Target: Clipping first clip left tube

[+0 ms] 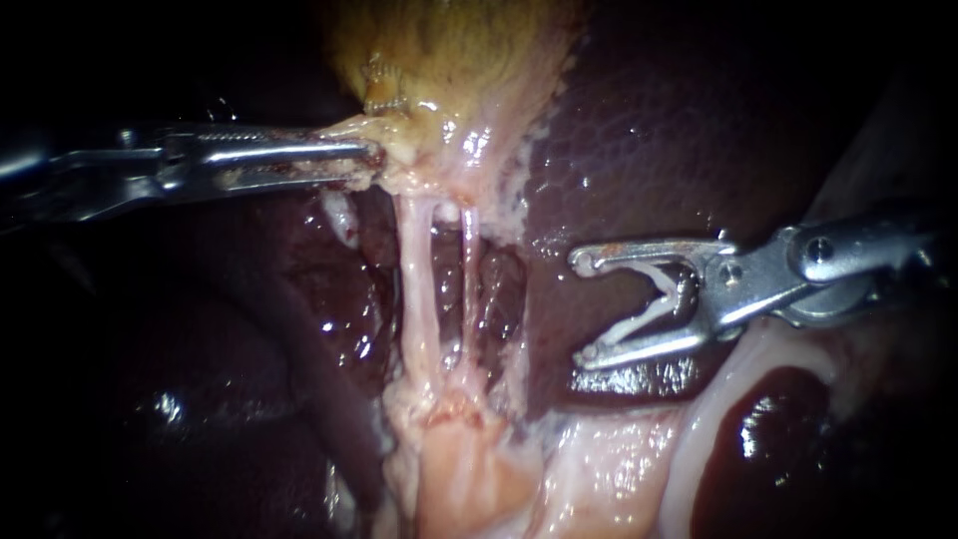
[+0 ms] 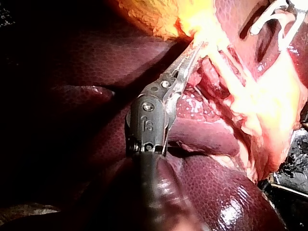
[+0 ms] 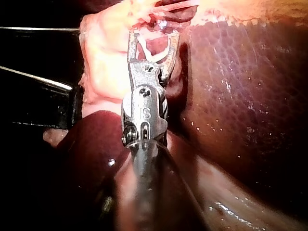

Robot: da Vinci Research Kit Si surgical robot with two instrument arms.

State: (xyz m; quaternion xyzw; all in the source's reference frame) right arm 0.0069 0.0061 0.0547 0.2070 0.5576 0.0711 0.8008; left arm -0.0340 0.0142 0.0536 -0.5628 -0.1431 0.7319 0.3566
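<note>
While taut, left tube (image 1: 419,299) vertical.

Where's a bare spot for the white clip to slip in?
Bare liver lies between the right tube and the right instrument holding its clip. Crowded: the slit from that tube to the left tube, and where the left instrument grips the gallbladder.

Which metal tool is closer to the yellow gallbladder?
Left. The left instrument grips tissue at the yellow gallbladder; the right instrument, holding a white clip between its jaws, sits well apart.
</note>
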